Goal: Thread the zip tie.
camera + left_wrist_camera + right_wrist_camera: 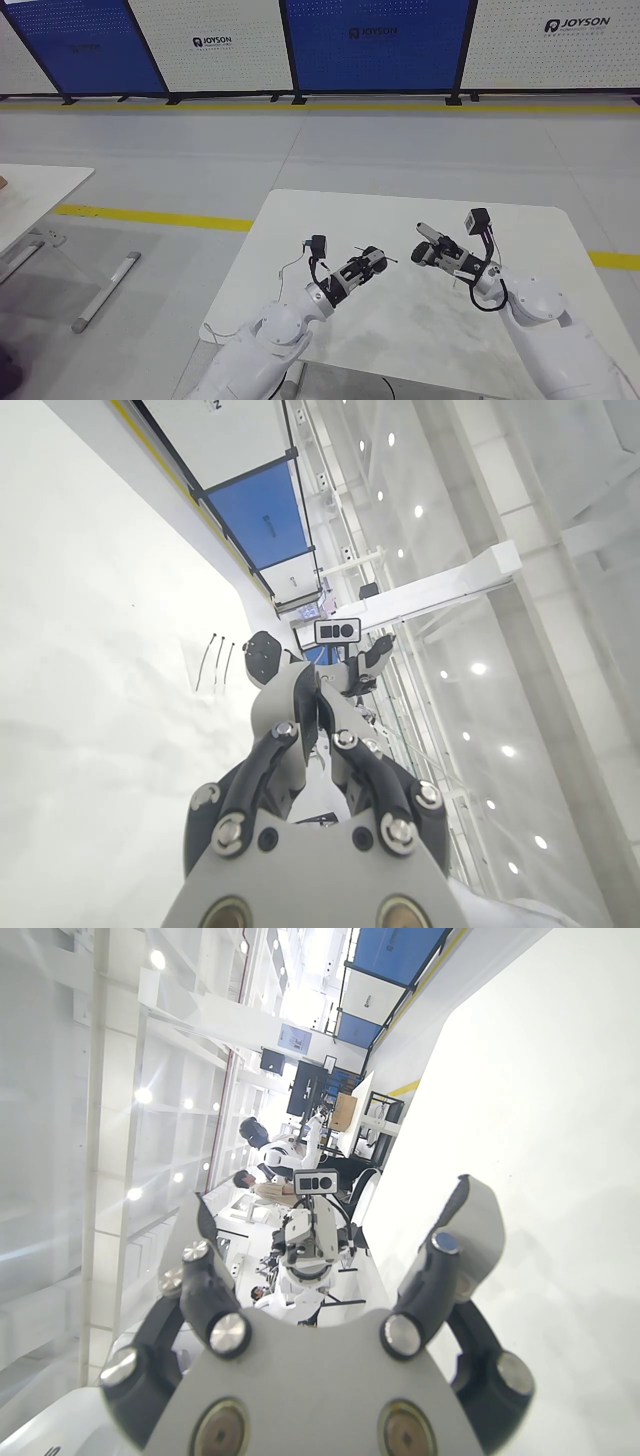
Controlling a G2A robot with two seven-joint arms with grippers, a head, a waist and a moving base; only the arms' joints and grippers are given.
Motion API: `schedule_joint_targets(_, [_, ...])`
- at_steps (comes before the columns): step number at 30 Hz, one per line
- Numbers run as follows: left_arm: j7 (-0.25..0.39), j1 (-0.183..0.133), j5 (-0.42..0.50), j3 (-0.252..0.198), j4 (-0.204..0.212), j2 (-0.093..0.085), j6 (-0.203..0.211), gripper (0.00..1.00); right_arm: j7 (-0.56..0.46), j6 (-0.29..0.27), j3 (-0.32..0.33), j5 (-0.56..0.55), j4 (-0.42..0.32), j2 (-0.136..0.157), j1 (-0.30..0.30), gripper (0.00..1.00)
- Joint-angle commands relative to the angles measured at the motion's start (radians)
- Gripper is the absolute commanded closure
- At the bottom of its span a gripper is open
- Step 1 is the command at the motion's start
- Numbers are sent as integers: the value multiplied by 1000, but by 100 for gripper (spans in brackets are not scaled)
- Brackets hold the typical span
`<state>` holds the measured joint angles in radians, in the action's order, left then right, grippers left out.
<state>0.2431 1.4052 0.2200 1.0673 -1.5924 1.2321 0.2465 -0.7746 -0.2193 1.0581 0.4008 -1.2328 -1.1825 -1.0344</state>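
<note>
- Three black zip ties (215, 660) stand upright and side by side on the white desk (330, 215). They are close to the right hand (334, 1198), and neither hand touches them.
- In the top view the right hand sits at about 3 o'clock from the left hand (311, 687), and the two face each other over the middle of the desk.
- The left hand's fingers are pressed together, with a thin black zip tie between them. The right hand's fingers stand wide apart.
- One tie has been picked up, but the threading appears not yet begun.
- The ties look very light, thin and springy, with a smooth surface that would probably slip under a loose pinch.
- Because they stand upright, lifting one probably means a fine pinch across the strap.
- The likely hold is one hand just behind the square head and the other near the tail tip, so the tip stays stiff enough to meet the small slot.
</note>
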Motion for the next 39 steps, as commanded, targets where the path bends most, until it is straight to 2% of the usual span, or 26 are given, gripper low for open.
schedule_joint_targets(1, [0,1,-1,1,-1,0,-1,100,0,0,0,0,0,0,0,0])
schedule_joint_targets(8, [-2,0,-4,1,0,0,-3,100,0,0,0,0,0,0,0,0])
schedule_joint_targets(11, [0,-28,-16,-16,42,4,-22,100,0,0,0,0,0,0,0,0])
schedule_joint_targets(14, [7,-56,-4,-32,83,10,-11,100,0,0,0,0,0,0,0,0])
schedule_joint_targets(22, [7,-56,-4,-32,83,10,-11,100,7,2,1,-1,-2,0,-4,0])
schedule_joint_targets(24, [7,-56,-4,-32,83,10,-11,100,12,11,16,-32,-9,5,-10,0])
schedule_joint_targets(27, [7,-56,-4,-32,83,10,-11,100,-49,38,57,-59,-20,21,-12,0])
schedule_joint_targets(30, [7,-56,-4,-32,83,10,-11,100,-172,87,124,-67,-30,45,-12,0])
schedule_joint_targets(31, [7,-56,-4,-32,83,10,-11,100,-233,126,149,-80,-30,56,-6,0])
schedule_joint_targets(33, [7,-56,-4,-32,83,10,-11,100,-334,186,170,-179,-46,75,23,0])
schedule_joint_targets(35, [7,-56,-4,-32,83,10,-11,100,-394,249,188,-260,-76,90,48,0])
schedule_joint_targets(39, [7,-56,-4,-32,83,10,-11,100,-394,249,188,-260,-76,90,48,0])
